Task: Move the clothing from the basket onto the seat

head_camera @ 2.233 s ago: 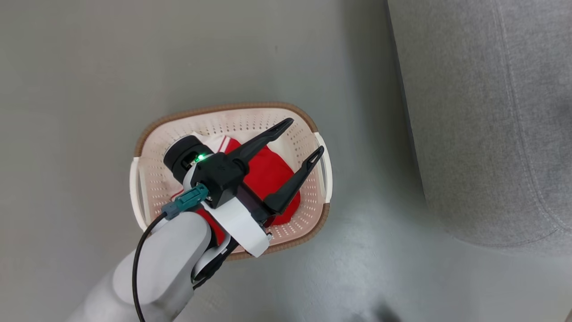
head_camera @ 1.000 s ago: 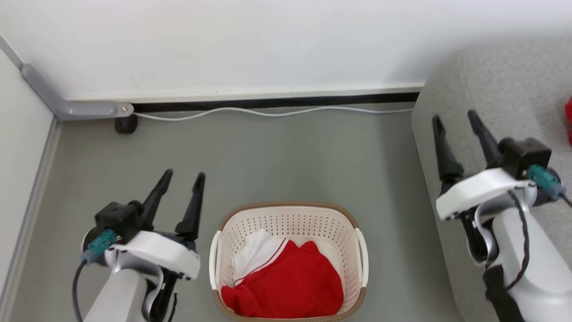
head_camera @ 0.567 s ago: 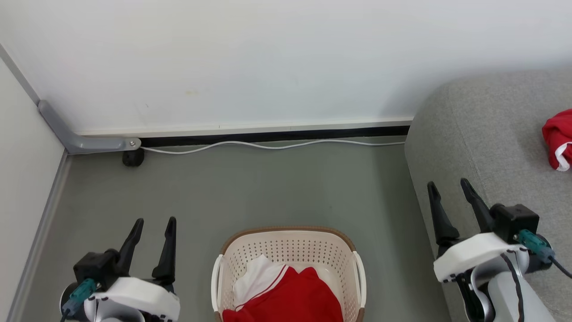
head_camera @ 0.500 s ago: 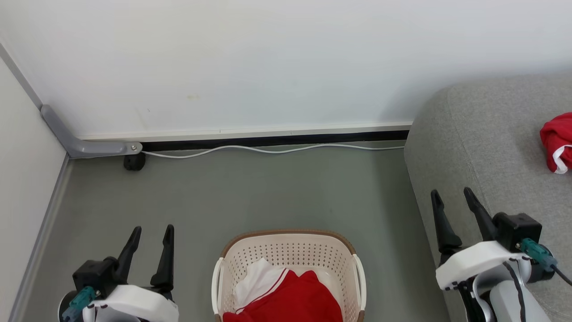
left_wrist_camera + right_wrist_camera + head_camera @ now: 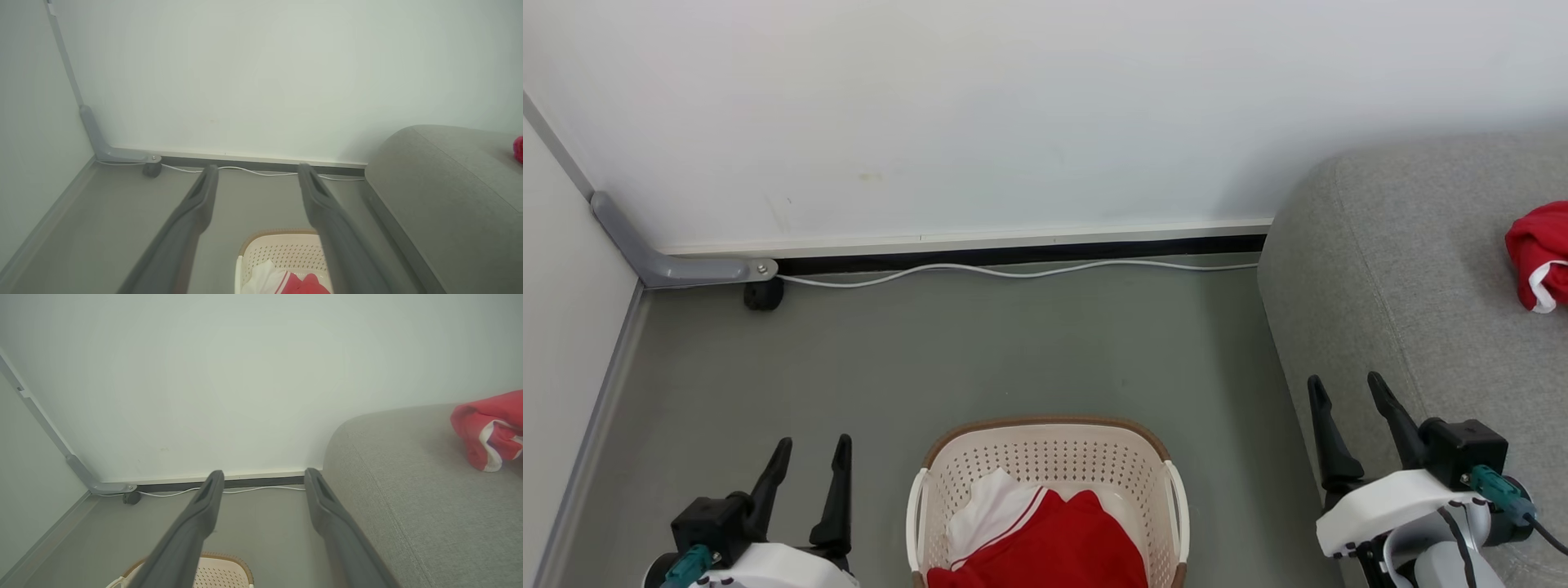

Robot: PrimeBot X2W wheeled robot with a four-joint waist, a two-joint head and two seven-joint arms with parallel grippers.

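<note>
No text, label, brand or number can be read. The basket (image 5: 1045, 457) wall seems to be plain, though its near half lies out of view.

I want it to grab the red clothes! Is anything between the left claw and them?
Nothing visible but the wall of the basket. The open left gripper sits beside it, and the clothing lies uncovered inside.

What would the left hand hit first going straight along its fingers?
Nothing close. The open left hand points over bare floor, with the basket off to its right, toward the white cable along the wall. Likely the floor or wall near that cable comes first; depth is unclear.
</note>
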